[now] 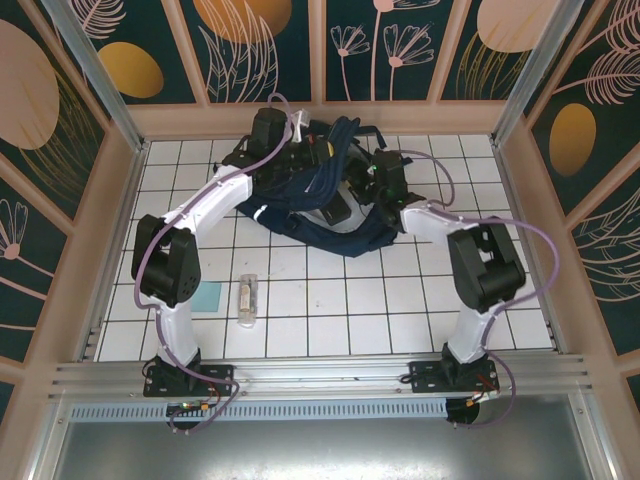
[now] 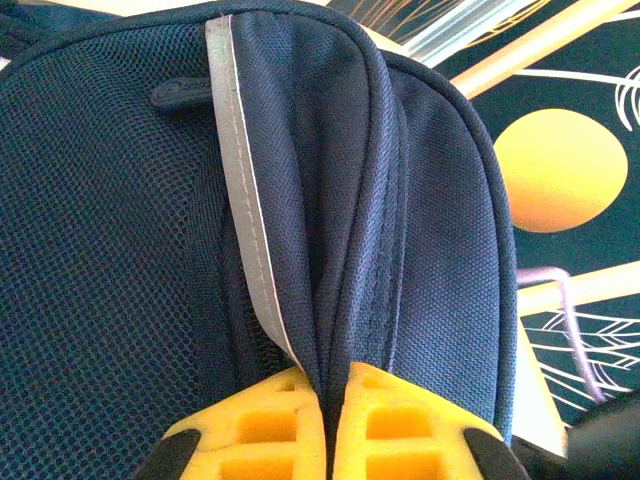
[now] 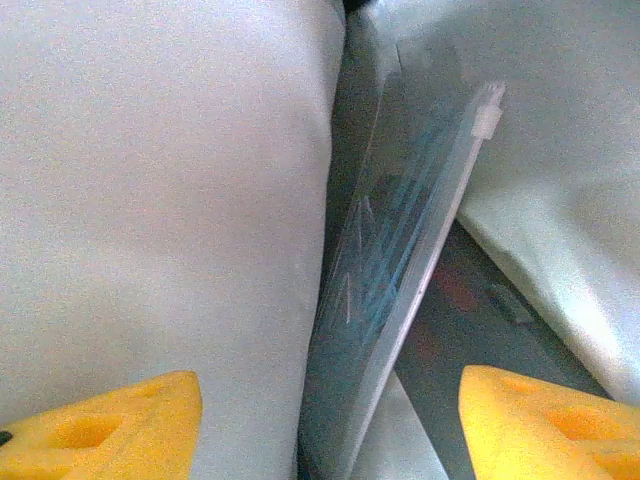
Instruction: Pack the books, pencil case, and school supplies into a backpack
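Pinches a fold of navy fabric at the top of the backpack (image 2: 420,250) with the left gripper (image 2: 327,425), yellow pads (image 2: 270,420) shut tight on it, just beside the white reflective stripe (image 2: 240,200). Holds the right gripper (image 3: 325,440) inside the bag with jaws spread wide, gripping nothing. Has the long clear sleeve (image 3: 400,270) with bluish contents standing on edge between those spread fingers (image 3: 100,430), apart from both, against pale lining (image 3: 150,200) on its left. In the overhead view, has the backpack at the far middle of the white tiled table (image 1: 400,320), both wrists at it. Has the small clear packet (image 1: 248,297) and the pale-teal card (image 1: 208,297) flat on the tiles by the left arm (image 1: 165,270), well apart from either gripper.
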`<state>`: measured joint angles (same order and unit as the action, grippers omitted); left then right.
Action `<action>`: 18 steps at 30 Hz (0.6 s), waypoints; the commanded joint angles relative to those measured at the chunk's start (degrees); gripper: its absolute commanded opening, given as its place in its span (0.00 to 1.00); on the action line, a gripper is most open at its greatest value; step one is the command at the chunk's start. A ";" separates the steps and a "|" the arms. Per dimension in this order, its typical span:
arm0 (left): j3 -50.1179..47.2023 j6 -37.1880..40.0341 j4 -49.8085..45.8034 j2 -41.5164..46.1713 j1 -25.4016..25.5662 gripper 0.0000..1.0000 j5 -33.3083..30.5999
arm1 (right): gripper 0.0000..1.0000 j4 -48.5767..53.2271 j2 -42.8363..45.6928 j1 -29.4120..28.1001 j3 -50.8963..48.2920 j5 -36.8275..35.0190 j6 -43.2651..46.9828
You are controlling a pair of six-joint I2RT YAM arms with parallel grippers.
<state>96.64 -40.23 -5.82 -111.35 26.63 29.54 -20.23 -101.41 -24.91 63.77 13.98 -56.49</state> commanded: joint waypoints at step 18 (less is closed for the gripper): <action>-13.18 -4.22 13.51 7.91 -0.10 0.84 -2.06 | 0.99 28.32 30.34 2.88 -13.02 -14.22 17.04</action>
<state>85.69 -45.06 4.67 -108.25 27.31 29.67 4.71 -72.55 -20.86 51.88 2.39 -40.77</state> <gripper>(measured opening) 0.820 0.989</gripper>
